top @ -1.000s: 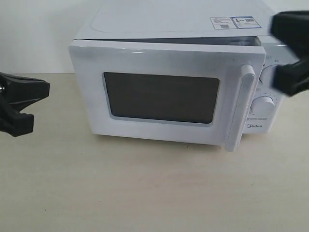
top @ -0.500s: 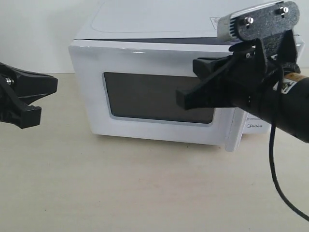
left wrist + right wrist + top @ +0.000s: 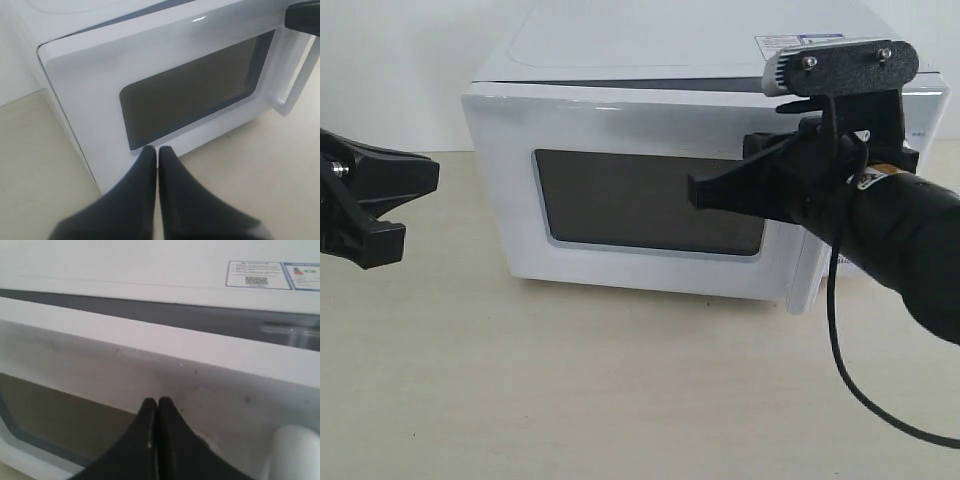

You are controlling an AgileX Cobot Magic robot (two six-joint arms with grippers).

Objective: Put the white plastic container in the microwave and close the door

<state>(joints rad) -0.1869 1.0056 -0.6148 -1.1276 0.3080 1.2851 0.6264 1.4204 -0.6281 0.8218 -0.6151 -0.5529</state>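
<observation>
Microwave: stands on a beige table before a white wall, fills the middle of the exterior view, carries stickers on its top near the right front corner.

Door: faces the camera, lies almost flush with the body, leaves a thin dark gap along its top edge, plainest in the right wrist view.

Window: dark, shows nothing of the inside.

Handle: upright white bar at the door's right edge, mostly hidden in the exterior view behind the right arm.

Right gripper: clenched on nothing, 2 fingers pressed together. Reaches in from the right, points leftward across the door's front, level with the window's upper right part. In the right wrist view, sits at the white door face just above the window, near the handle's top; touching or not, cannot tell.

Cable: black, hangs in a loop below the right arm.

Left gripper: clenched too and empty, 2 fingers side by side with only a hairline between. Hovers above the table at the left, well apart from the microwave, aimed toward the door's lower edge.

Container: not visible in any view; place cannot be told.
</observation>
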